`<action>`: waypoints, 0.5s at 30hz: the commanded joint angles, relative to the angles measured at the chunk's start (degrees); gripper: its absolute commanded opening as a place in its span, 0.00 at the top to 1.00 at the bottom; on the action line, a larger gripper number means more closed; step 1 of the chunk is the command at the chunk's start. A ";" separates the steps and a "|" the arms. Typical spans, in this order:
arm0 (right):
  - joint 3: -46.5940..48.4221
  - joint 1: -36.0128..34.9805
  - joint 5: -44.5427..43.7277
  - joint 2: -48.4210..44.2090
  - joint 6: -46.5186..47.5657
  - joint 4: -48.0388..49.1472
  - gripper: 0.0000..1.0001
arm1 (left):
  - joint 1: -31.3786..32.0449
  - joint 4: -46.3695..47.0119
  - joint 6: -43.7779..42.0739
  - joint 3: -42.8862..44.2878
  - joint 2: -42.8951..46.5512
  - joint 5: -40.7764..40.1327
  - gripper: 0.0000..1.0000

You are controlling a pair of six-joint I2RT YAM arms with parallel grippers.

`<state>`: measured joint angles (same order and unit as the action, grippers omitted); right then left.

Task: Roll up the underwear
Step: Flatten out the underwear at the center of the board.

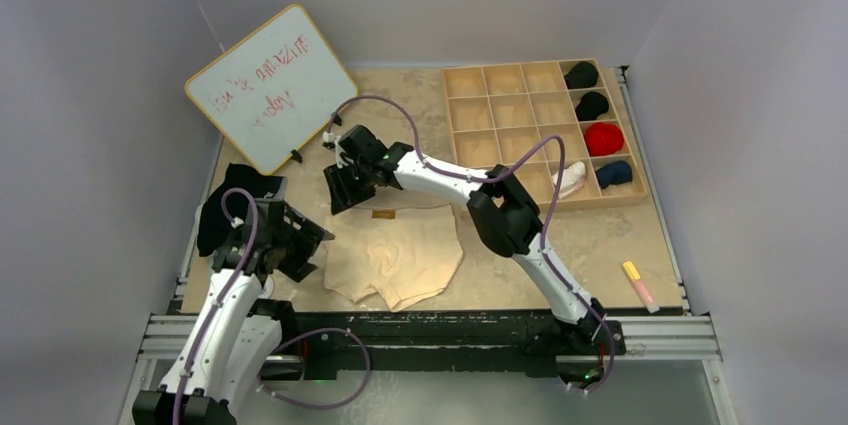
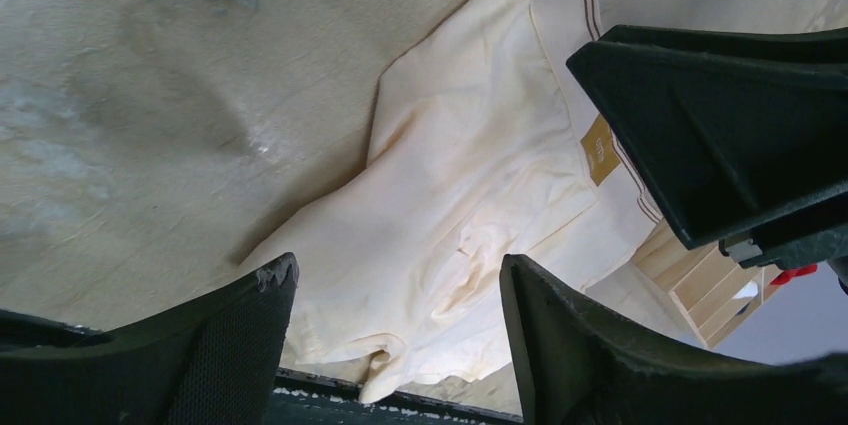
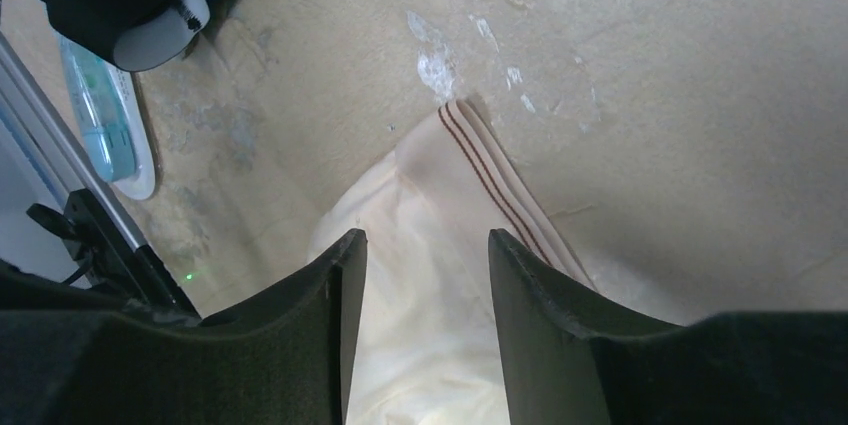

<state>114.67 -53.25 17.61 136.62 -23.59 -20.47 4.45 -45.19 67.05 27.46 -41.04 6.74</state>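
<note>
Underwear [image 1: 393,255] lies flat on the tabletop [image 1: 600,235]. Right hand [image 3: 427,245] parted over the waistband [image 3: 490,165] corner, left hand [image 2: 398,270] wide at the side edge; both empty. Risk: uneven pinches skew the roll.

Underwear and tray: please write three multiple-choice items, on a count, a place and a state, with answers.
1. How many compartments of the tray hold something? A two B five C nine
2. Where is the underwear? A in the tray B in the air C on the table
3. The underwear is A spread out B rolled tight C knotted
Answers: 1 B, five compartments show rolled garments; 2 C, it rests on the table; 3 A, no roll is begun.
</note>
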 commanded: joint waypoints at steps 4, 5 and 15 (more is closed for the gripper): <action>5.73 -0.91 1.50 1.84 6.76 1.91 0.42 | -0.49 -7.09 3.00 4.31 2.87 -5.93 0.30; 5.55 -1.11 1.16 1.94 8.03 2.72 0.40 | -0.49 -7.32 3.05 4.66 3.00 -6.07 0.30; 6.98 -1.31 5.16 5.44 16.69 4.32 0.41 | -0.49 -8.82 2.11 7.26 5.07 -9.47 0.30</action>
<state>119.87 -54.33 18.22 140.66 -11.25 -18.22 4.45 -53.15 69.43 31.70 -37.08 -0.30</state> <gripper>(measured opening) 0.604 0.701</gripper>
